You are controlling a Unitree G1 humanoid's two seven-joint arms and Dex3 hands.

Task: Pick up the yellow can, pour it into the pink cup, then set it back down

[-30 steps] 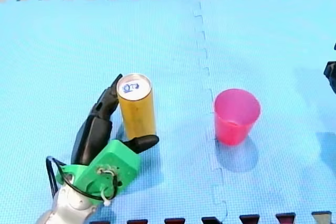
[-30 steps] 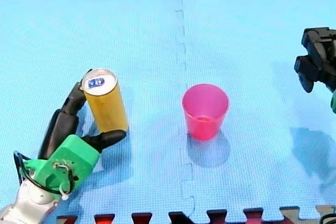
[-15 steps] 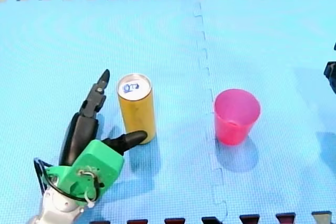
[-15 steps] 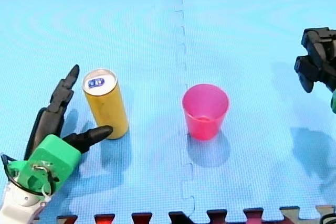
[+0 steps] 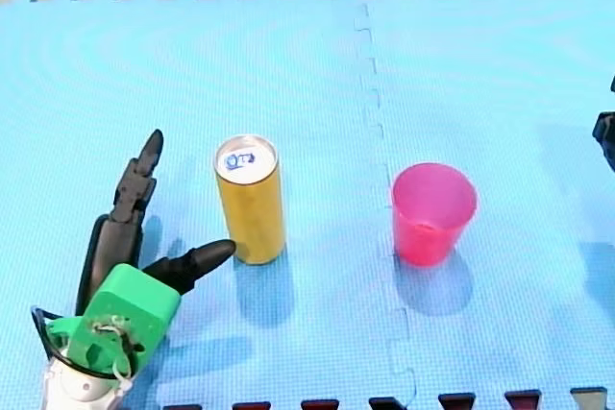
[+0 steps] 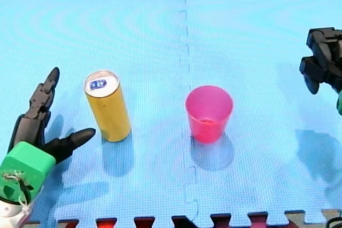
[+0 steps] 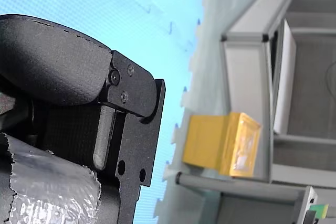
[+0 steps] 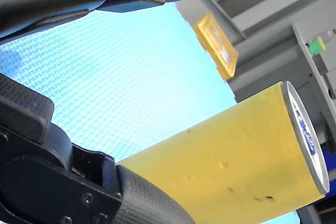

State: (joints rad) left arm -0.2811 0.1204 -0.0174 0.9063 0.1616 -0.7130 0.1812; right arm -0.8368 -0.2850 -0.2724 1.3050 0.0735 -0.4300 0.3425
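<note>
The yellow can stands upright on the blue foam mat, left of centre. The pink cup stands upright to its right, a can's length away. My left hand is open just left of the can; its thumb points at the can's base with a small gap and its other fingers reach out forward. The second wrist view has the can close beside dark fingers, not gripped. My right hand hovers at the far right edge, curled and holding nothing.
A puzzle seam runs down the mat between can and cup. The mat's toothed front edge lies close below. Beyond the mat, the first wrist view has a grey metal frame and a yellow box.
My left hand has let go of the can and drawn back to the left and toward me. The can stays upright where it stood. Cup and right hand are unchanged.
</note>
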